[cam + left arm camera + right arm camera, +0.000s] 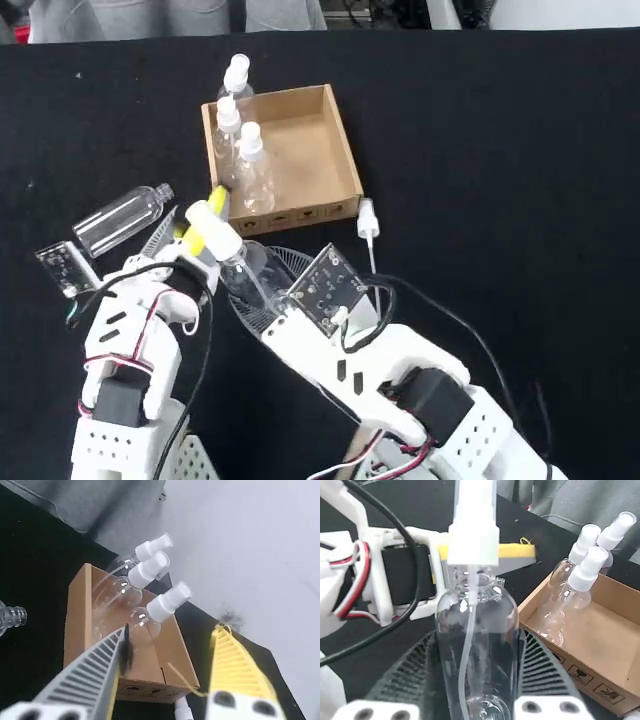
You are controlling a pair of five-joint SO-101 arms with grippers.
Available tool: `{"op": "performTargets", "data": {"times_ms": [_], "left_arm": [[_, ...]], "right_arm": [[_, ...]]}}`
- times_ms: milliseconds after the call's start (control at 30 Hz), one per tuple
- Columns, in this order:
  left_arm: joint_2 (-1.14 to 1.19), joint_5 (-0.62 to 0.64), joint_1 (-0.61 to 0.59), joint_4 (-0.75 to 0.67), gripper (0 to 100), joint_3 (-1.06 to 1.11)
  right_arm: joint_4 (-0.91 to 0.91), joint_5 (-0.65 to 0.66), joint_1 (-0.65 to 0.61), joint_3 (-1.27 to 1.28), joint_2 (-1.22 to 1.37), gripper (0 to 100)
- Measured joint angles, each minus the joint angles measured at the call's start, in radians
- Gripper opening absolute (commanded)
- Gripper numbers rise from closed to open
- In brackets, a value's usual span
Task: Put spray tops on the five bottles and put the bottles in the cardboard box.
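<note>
Three bottles point(250, 172) with white spray tops stand upright inside the cardboard box point(305, 150). They form one row along the wall of the box that is on the left arm's side.

In front of the box, on the side toward the arms, the right gripper point(477, 642) is pressed on a fourth bottle point(477, 615). Its two dark fingers point(407, 675) lie against the clear body from both sides. This held bottle carries a spray top point(472, 527) on its neck, and the thin tube goes down inside the bottle. Whether the top is fully tightened, I cannot tell. The top end of the held bottle points toward the near corner of the box on the left arm's side.

The left gripper point(172, 630) is also just beside this corner of the box, close to the spray top of the held bottle. Its grey finger and its yellow finger point(235, 665) are spread apart, and through the gap between them the box and the three bottles are seen.

A fifth bottle point(122, 220) lies on its side on the black table point(500, 150), away from the box on the left arm's side, and its neck is open. One loose spray top point(368, 222) lies on the table just beside the other near corner of the box, apart from every bottle.
</note>
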Motion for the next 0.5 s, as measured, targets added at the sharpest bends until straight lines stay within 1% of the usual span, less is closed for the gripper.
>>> {"op": "performTargets", "data": {"times_ms": [133,367,500], "left_arm": [[0.000,0.003,0.014,0.017,24,-0.023],[0.000,-0.002,0.025,0.183,24,-0.157],[0.000,0.003,0.034,0.210,25,-0.176]], "right_arm": [[0.000,0.000,0.002,0.014,0.000,10.0],[0.000,0.000,0.002,0.014,-0.005,10.0],[0.000,0.000,0.002,0.014,-0.005,10.0]]}}
